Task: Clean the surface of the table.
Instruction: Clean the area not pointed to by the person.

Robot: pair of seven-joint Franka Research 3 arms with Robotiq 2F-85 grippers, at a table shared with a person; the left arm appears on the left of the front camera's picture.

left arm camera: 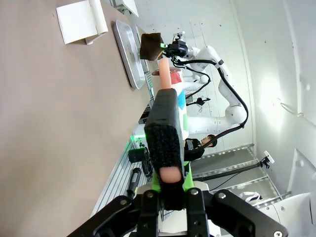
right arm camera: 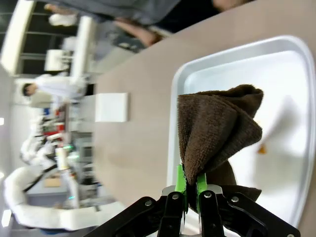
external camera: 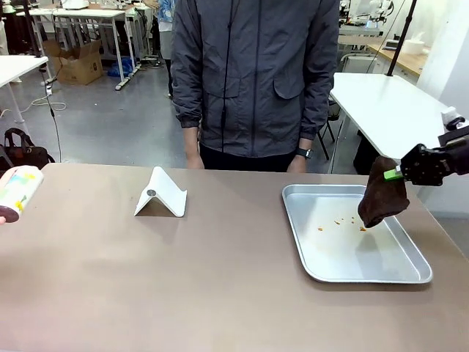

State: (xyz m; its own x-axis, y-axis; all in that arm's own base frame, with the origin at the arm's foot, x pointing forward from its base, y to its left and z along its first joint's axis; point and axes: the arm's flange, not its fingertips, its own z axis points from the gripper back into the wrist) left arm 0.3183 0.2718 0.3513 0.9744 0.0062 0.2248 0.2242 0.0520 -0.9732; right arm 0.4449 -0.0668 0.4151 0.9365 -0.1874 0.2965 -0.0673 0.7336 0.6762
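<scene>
Across the whole near view stretches the worktop (external camera: 220,286), a broad brownish-taupe slab with a smooth matte face. It looks bare of spills where it shows. It is rigid and fixed, so I judge it is not a thing to grip at all. It should take a flat, pressing wipe, and its smoothness should let a cloth glide easily. A person stands at its far edge, arms down.

On the robot's right side of the worktop lies the silver tray (external camera: 416,277), shallow, with a raised rim. It holds a few small orange crumbs (external camera: 339,220) near its middle and far part, and nothing else. Thin metal like this is probably light and slippery on the worktop, so a nudge could slide it. The rim is the place to take it.

Left of centre stands a white folded stand (external camera: 161,196), tent-shaped and likely light enough to skid if the wipe catches it.

Over the tray's right part hangs the brown cloth (external camera: 382,199), soft and limp, drooping in folds above the tray. The right gripper (external camera: 396,174) pinches it at a bunched upper corner, green-padded fingers (right arm camera: 180,180) drawn narrow on the fabric. That hold suits carrying. For wiping, I judge the cloth needs pressing flat.

At the left edge a pale printed bottle (external camera: 19,191) is tilted above the worktop. In the left wrist view the left gripper (left arm camera: 165,148) has its fingers closed on that bottle.
</scene>
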